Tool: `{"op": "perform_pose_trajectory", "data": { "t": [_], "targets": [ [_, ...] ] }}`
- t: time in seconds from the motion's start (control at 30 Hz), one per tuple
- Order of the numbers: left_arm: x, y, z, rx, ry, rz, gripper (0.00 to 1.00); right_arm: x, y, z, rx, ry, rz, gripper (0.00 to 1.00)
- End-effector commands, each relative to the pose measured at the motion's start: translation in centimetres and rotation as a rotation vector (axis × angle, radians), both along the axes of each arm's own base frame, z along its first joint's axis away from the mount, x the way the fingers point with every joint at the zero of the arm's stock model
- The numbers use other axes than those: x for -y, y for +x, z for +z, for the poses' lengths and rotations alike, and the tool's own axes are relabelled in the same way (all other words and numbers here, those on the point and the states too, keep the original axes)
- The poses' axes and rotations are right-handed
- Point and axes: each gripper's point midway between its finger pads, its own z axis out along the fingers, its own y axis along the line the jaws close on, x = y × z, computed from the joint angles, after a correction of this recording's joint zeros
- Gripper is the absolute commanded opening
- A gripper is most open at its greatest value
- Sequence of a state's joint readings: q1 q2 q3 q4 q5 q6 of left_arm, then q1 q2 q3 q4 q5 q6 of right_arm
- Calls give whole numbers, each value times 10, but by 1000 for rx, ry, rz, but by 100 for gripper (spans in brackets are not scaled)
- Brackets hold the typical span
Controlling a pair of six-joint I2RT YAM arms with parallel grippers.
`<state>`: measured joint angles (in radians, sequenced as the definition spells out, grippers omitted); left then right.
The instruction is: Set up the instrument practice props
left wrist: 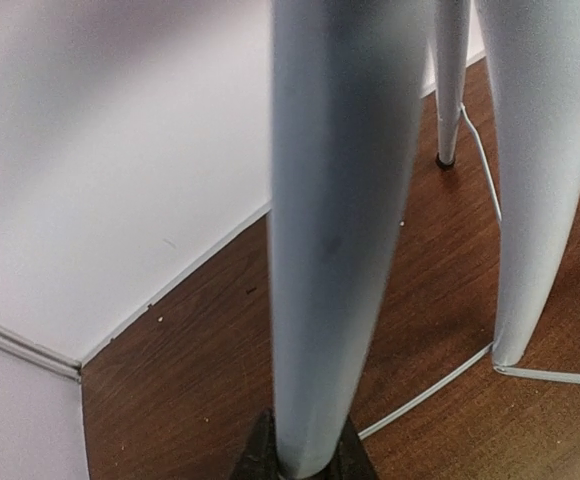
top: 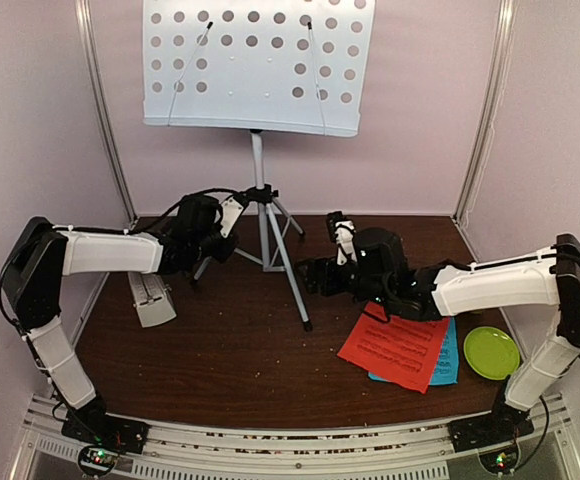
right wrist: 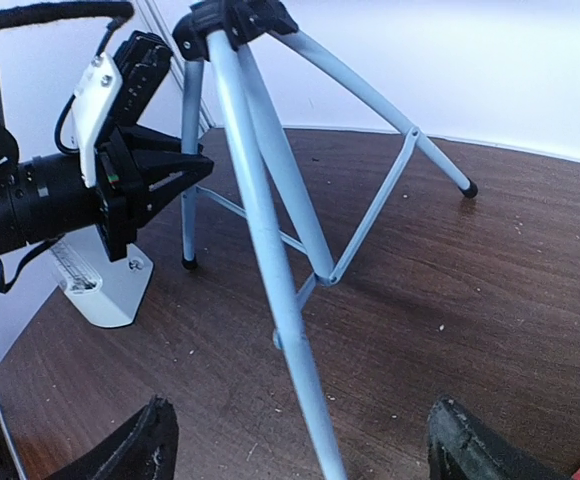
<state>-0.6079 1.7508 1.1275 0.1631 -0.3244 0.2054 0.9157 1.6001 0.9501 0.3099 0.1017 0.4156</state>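
The green plate (top: pixel 491 352) is lying at the right edge of the table (top: pixel 220 350), just beside the blue page (top: pixel 448 362). The red page (top: pixel 395 345) is lying on top of the blue page, covering most of it. It is showing dark lines of print too small to read. The right arm is reaching over the red page's far corner.

The tripod (top: pixel 270 235) is standing at the back middle of the table, holding the perforated desk (top: pixel 255 65) up high. The left gripper (top: pixel 222 238) is clamping the tripod's left leg (left wrist: pixel 330 250), with its fingertips (left wrist: pixel 355 462) pressing the tube from both sides. The right gripper (right wrist: pixel 305 447) is hanging with its jaws wide apart, holding nothing. The tripod's near leg (right wrist: pixel 270 260) is standing ahead of it, in line with the gap.

The metronome (top: pixel 152 298) is standing at the left under the left arm, near the left leg's foot but apart from it. Small crumbs are dotting the table.
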Motion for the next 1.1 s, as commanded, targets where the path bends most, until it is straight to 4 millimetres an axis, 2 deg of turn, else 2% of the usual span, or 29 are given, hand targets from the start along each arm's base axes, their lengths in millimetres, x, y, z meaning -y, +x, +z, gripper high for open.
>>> {"op": "perform_pose_trajectory", "data": {
  "t": [0.0, 0.17, 0.33, 0.63, 0.77, 0.87, 1.07],
  "targets": [
    [9, -15, 25, 36, -188, 188, 0, 6, 8, 9, 2, 2, 24, 87],
    [23, -33, 11, -4, -230, 228, 0, 33, 19, 16, -17, 34, -12, 87],
    [29, -41, -6, -68, -300, 227, 0, 46, 19, 12, -36, 19, -19, 86],
    [74, -51, -15, -57, -267, -80, 0, 64, 15, 9, -68, 47, -18, 86],
    [90, -59, -12, -67, -294, -186, 0, 77, 12, 7, -81, 56, -32, 86],
    [91, -66, -10, -76, -309, -212, 0, 86, 8, 6, -93, 64, -39, 86],
    [78, -82, -16, -111, -296, -213, 0, 104, -3, 4, -112, 58, -76, 85]
  ]
}}
